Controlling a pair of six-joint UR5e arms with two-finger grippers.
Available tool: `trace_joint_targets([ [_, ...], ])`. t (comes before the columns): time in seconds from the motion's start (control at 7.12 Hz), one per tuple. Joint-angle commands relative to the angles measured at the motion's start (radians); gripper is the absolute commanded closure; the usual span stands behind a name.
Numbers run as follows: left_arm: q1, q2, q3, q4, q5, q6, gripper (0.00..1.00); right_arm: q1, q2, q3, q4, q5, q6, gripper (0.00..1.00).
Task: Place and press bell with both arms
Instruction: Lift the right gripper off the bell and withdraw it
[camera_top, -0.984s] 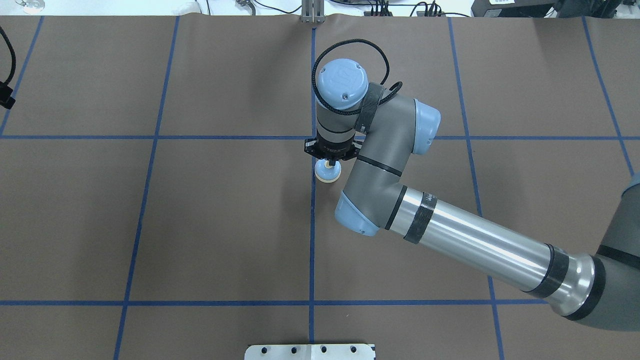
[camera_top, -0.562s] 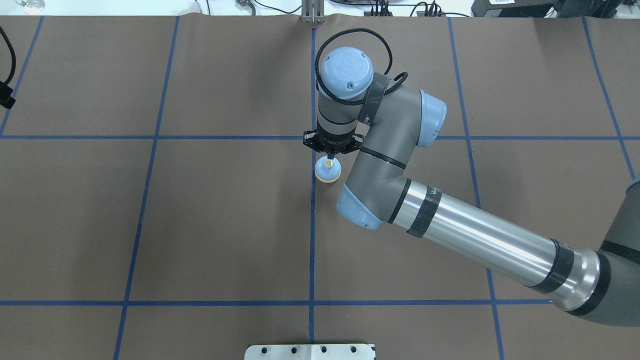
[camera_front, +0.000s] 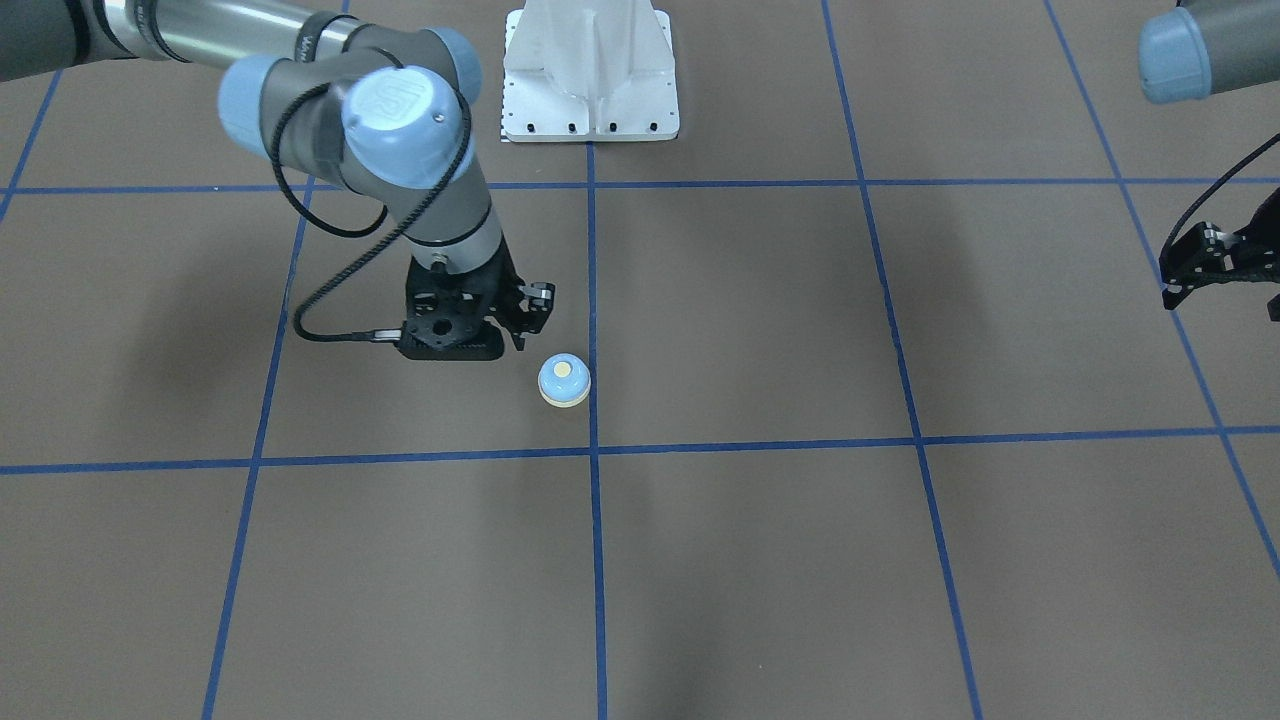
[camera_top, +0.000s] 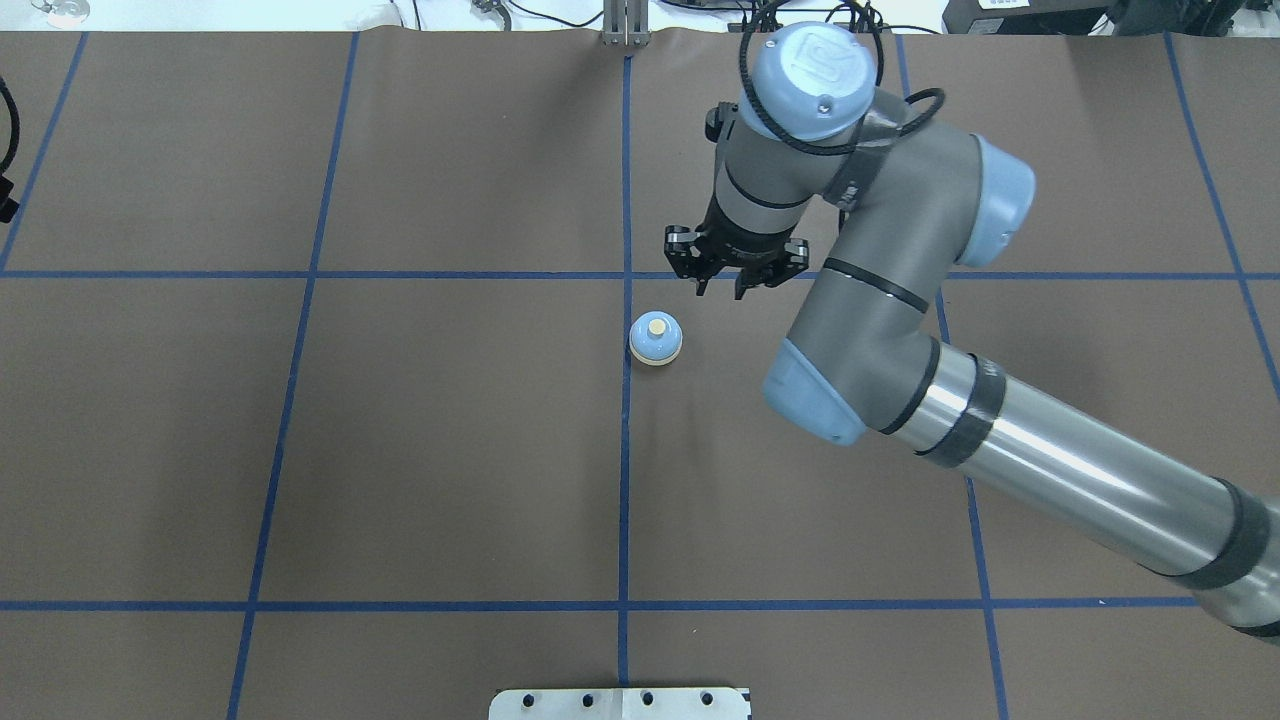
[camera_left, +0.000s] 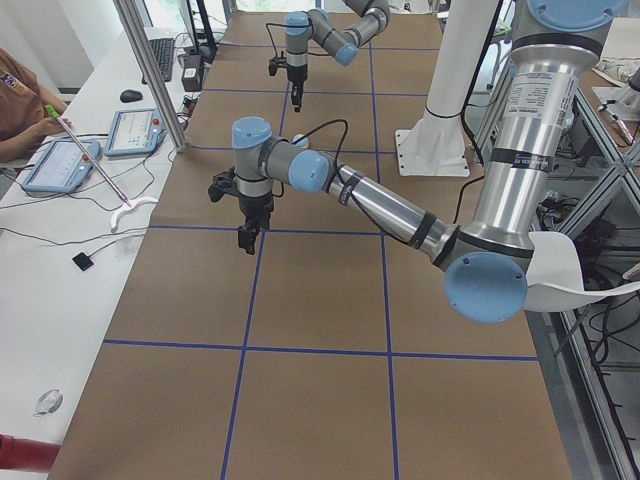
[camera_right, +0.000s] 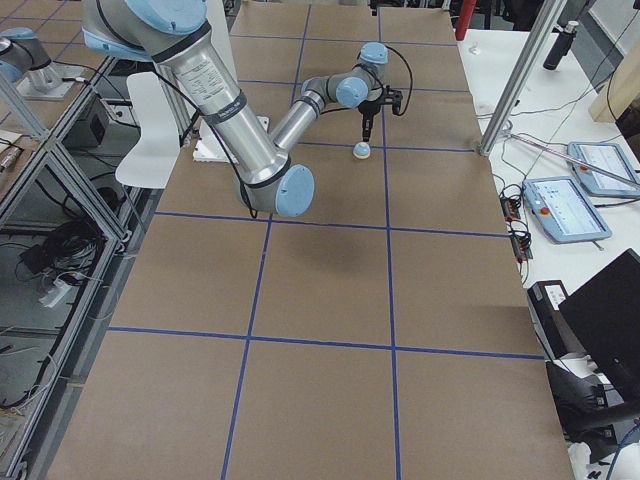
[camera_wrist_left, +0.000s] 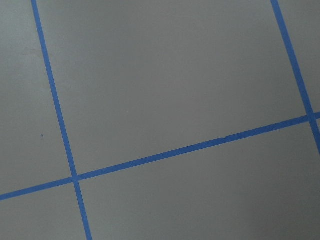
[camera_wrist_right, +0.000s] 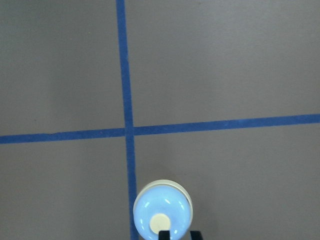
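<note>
The bell (camera_top: 656, 340) is a light-blue dome with a cream rim and button. It stands alone on the brown mat just right of the centre blue line, and shows in the front view (camera_front: 564, 380) and the right wrist view (camera_wrist_right: 162, 210). My right gripper (camera_top: 722, 292) hangs above the mat, beyond and to the right of the bell, not touching it. Its fingertips (camera_wrist_right: 165, 234) show a narrow gap with nothing between them. My left gripper (camera_front: 1215, 268) is far off at the table's left side, cut by the frame edge. Its jaws do not show clearly.
The white bolted pedestal plate (camera_top: 620, 703) sits at the near table edge (camera_front: 590, 70). Blue tape lines (camera_top: 625, 500) grid the brown mat. Beyond the far edge stand an aluminium post (camera_right: 520, 80) and tablets (camera_right: 565, 205).
My right gripper was down on the bell's button. It has lifted off and swung right and away. The bell stays where it was.
</note>
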Motion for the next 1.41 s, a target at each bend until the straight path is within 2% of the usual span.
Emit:
trace_joint_targets([
  [0.0,-0.061,0.046,0.013,-0.007,-0.006,0.178,0.00,0.144,-0.185,0.154,-0.067,0.140,-0.187,0.00],
  [0.28,-0.191,0.063,0.080,-0.011,-0.021,0.274,0.00,0.295,-0.374,0.225,-0.065,0.162,-0.459,0.00],
  [0.42,-0.235,0.065,0.145,-0.014,-0.155,0.290,0.00,0.371,-0.464,0.224,-0.056,0.163,-0.593,0.00],
  [0.56,-0.246,0.065,0.151,-0.012,-0.191,0.286,0.00,0.425,-0.514,0.212,-0.055,0.165,-0.655,0.00],
  [0.84,-0.274,0.088,0.185,-0.071,-0.187,0.287,0.00,0.557,-0.615,0.184,-0.009,0.208,-0.659,0.00],
  [0.98,-0.274,0.153,0.188,-0.076,-0.179,0.290,0.00,0.599,-0.694,0.173,0.075,0.211,-0.671,0.00],
  [1.12,-0.279,0.171,0.184,-0.078,-0.173,0.290,0.00,0.634,-0.738,0.120,0.187,0.214,-0.677,0.00],
  [1.26,-0.291,0.172,0.184,-0.075,-0.173,0.289,0.00,0.665,-0.747,0.060,0.230,0.238,-0.680,0.00],
])
